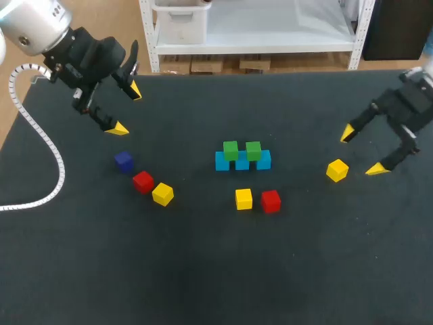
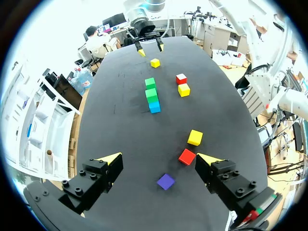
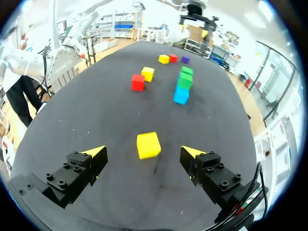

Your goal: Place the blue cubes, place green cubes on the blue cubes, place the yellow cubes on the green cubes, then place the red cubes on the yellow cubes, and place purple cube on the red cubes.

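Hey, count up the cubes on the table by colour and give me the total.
Blue cubes: 3
Green cubes: 2
Yellow cubes: 3
Red cubes: 2
Purple cube: 1
Total: 11

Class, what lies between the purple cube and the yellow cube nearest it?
A red cube sits between the purple cube and that yellow cube, clearest in the head view.
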